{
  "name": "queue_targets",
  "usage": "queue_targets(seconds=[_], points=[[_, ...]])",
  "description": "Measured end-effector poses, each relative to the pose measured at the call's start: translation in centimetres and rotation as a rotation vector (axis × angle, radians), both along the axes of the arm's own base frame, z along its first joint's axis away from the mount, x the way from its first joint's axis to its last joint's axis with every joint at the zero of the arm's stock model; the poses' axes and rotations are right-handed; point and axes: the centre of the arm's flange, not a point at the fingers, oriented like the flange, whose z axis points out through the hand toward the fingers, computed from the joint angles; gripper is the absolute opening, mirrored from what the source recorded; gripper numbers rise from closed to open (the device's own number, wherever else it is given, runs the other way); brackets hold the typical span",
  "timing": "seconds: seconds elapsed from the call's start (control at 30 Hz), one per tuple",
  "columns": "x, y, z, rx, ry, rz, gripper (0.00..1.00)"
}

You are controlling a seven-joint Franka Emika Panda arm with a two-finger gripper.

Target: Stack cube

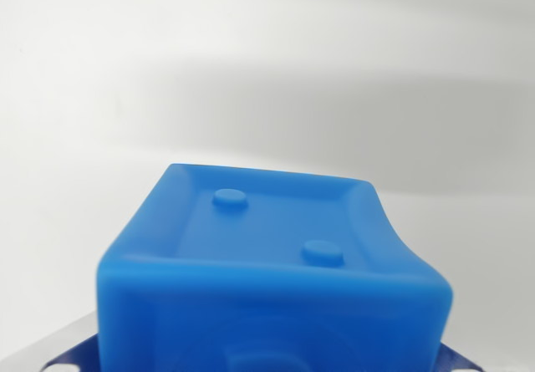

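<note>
A blue cube [272,263] fills the lower middle of the wrist view, very close to the camera and blurred at its near edge. Its upward face is recessed and carries two small round studs [230,198]. The cube hangs over a plain white surface [267,63] and nothing shows beneath it. My gripper's fingers are hidden behind the cube. Only grey and blue bits of the gripper's body [50,357] peek out at both lower corners. From the way the cube sits against the camera, the gripper appears shut on it. No second cube is in view.
The white surface stretches across the whole upper part of the view, with a soft grey shadow band [359,96] across it.
</note>
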Motion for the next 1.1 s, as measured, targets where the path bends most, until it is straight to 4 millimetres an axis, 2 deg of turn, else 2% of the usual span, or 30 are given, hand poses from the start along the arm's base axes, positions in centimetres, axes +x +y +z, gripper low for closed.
queue_targets(seconds=[1.1], points=[[-6.5, 0.3, 0.0, 0.002, 0.002, 0.083, 0.0]])
